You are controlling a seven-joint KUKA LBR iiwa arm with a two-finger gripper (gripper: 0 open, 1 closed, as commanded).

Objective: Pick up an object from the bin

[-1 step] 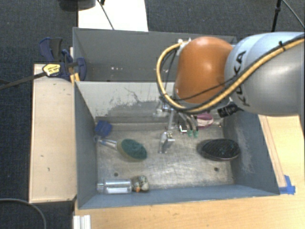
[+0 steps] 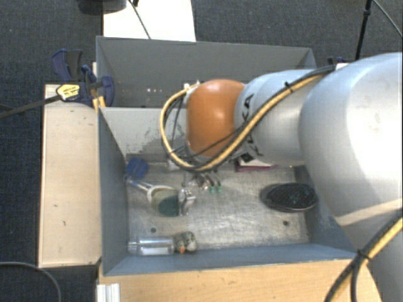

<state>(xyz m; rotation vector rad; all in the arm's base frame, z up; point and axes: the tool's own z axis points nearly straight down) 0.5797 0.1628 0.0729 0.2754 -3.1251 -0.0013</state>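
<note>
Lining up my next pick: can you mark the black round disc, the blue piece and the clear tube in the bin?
black round disc [image 2: 289,197]: camera view, centre of its top face.
blue piece [image 2: 135,167]: camera view, its middle.
clear tube [image 2: 150,248]: camera view, midway along its length.

disc [image 2: 289,197] right | tube [image 2: 150,248] front-left | claw [image 2: 187,200] behind tube, left of disc
</note>
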